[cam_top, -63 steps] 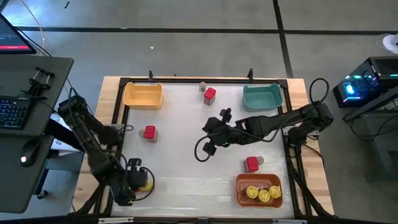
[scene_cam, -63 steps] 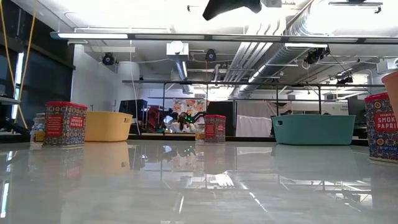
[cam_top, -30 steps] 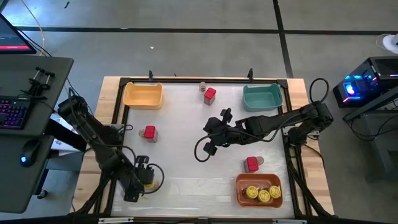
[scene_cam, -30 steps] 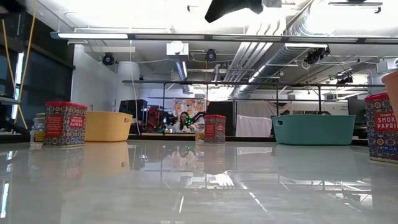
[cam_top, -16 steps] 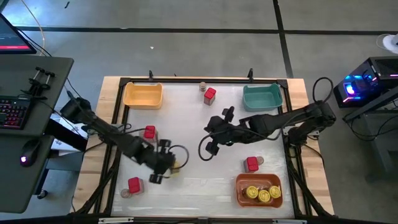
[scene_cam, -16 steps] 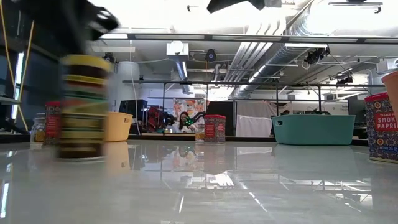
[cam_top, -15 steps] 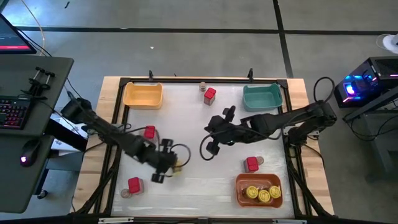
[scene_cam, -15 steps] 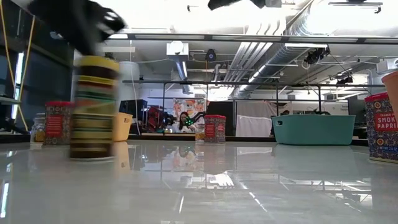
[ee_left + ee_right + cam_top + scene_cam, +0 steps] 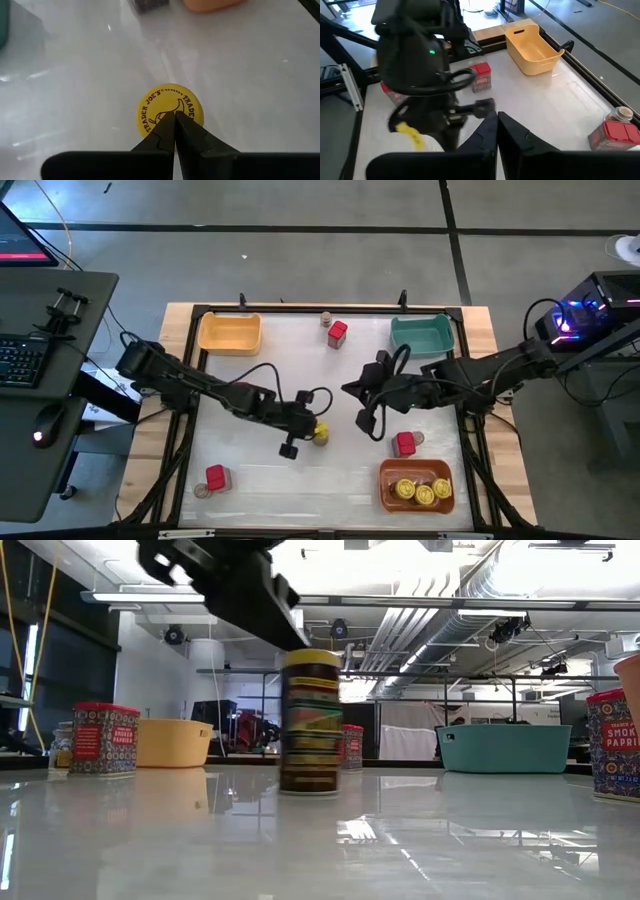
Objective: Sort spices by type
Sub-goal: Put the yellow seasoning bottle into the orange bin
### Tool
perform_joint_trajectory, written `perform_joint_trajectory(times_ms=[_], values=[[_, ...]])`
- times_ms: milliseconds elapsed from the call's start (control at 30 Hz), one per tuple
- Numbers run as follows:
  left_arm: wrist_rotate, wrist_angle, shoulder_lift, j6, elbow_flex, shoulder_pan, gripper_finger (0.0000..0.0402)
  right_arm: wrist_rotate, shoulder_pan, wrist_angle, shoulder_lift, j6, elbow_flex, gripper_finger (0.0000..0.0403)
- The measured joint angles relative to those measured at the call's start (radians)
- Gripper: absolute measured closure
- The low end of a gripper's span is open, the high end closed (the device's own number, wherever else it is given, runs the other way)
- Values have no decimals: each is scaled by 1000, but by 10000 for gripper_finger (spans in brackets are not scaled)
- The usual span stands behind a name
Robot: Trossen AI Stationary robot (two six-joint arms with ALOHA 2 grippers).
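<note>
Round yellow-lidded spice jar (image 9: 320,434): centre of the high view, upright on the glossy white table (image 9: 300,370), directly under the left gripper (image 9: 312,428), whose fingers are pressed together over the lid, not around it. Red boxy tin (image 9: 216,477): lower left. Second red tin (image 9: 405,444): right of centre, just above the orange bin (image 9: 388,480) holding yellow-lidded jars. Third red tin (image 9: 337,333): upper centre, between yellow bin (image 9: 229,333) and teal bin (image 9: 421,334). Right gripper (image 9: 362,390): just right of centre, fingers closed, empty
</note>
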Motion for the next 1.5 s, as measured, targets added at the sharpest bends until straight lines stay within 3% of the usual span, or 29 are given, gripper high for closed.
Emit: perform_joint_trajectory(times_ms=[133,333,467,567,700,833,967,1067,1200,1333,1500], values=[[-34,-47,11,47,50,23,401,-2,8,0,-4,-1,0,402],[-146,-353,-79,13,194,26,401,-45,-3,1,-4,-28,0,402],[-162,-524,-180,-149,191,23,401,-42,-33,30,-4,-102,0,402],[-208,-577,-301,-313,143,-2,401,-71,-82,55,-3,-53,0,392],[-334,-590,-457,-570,36,-91,401,-278,-170,69,33,-24,2,327],[-456,-584,-578,-812,-46,-196,401,-433,-202,165,118,-71,2,219],[-537,-577,-617,-943,-85,-284,401,-478,-198,250,206,-174,2,111],[-546,-575,-614,-973,-86,-318,401,-439,-197,237,257,-300,2,59],[-547,-571,-598,-1002,-86,-337,401,-463,-199,165,287,-389,1,32],[-547,-562,-571,-1005,-86,-341,401,-593,-206,94,330,-386,1,30],[-541,-562,-539,-1005,-86,-341,401,-619,-203,77,380,-448,0,29]])
